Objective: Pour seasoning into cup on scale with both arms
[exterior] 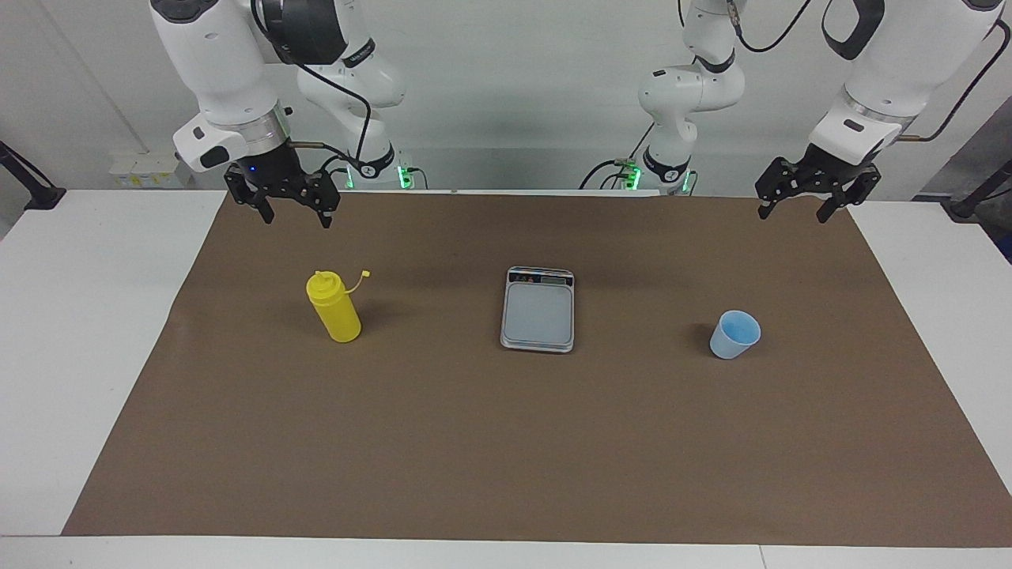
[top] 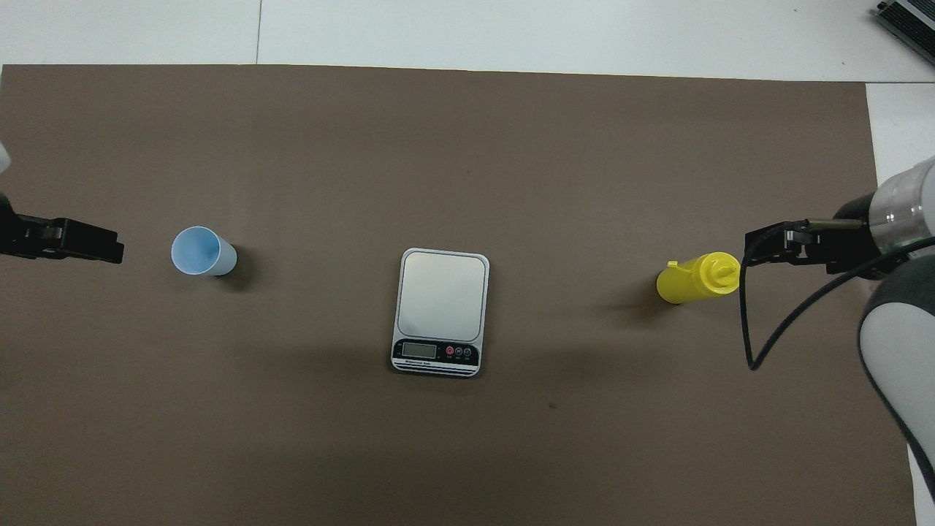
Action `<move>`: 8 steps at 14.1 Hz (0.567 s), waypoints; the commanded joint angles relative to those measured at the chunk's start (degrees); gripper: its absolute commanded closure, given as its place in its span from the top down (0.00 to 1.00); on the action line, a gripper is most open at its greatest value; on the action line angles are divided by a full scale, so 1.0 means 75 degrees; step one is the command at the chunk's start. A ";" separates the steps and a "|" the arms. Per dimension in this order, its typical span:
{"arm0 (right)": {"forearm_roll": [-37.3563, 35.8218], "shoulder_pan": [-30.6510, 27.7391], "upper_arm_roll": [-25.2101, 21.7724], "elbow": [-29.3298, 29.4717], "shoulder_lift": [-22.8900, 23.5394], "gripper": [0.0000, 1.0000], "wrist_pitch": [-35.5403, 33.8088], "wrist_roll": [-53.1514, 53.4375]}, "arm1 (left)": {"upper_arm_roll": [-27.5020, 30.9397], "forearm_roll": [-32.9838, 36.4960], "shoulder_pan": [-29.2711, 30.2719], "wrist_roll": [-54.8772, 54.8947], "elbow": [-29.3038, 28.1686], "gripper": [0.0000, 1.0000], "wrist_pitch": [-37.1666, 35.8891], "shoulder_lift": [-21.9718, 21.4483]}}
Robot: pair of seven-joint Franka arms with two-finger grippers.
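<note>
On the brown mat (exterior: 506, 442), the kitchen scale (exterior: 538, 310) sits at the centre with nothing on its plate, its display strip on the edge nearer the robots. Taking the scale as the middle of a clock in the facing view, the yellow squeeze bottle (exterior: 334, 308) stands upright at nine o'clock, toward the right arm's end of the table, its small tethered cap hanging open beside the nozzle. The light blue cup (exterior: 735, 334) stands upright at about three o'clock, toward the left arm's end, well apart from the scale.

The right gripper (exterior: 294, 212) hangs in the air near the robots' edge of the mat, up at eleven o'clock from the bottle, fingers spread and holding nothing. The left gripper (exterior: 796, 212) hangs at about one o'clock from the cup, also spread and empty.

The cup looks thin, light and easy to tip or crush, so a gentle pinch across its wall near the rim seems wise. The bottle is likely soft-sided and smooth; taking it around mid-body, below the ribbed top, should hold it without squeezing seasoning out early.
</note>
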 commanded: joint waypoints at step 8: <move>-0.0039 -0.0078 0.0042 -0.0051 -0.0041 1.00 -0.0069 -0.0134 | -0.0020 -0.0103 0.0584 -0.0244 -0.2165 1.00 0.2991 0.0418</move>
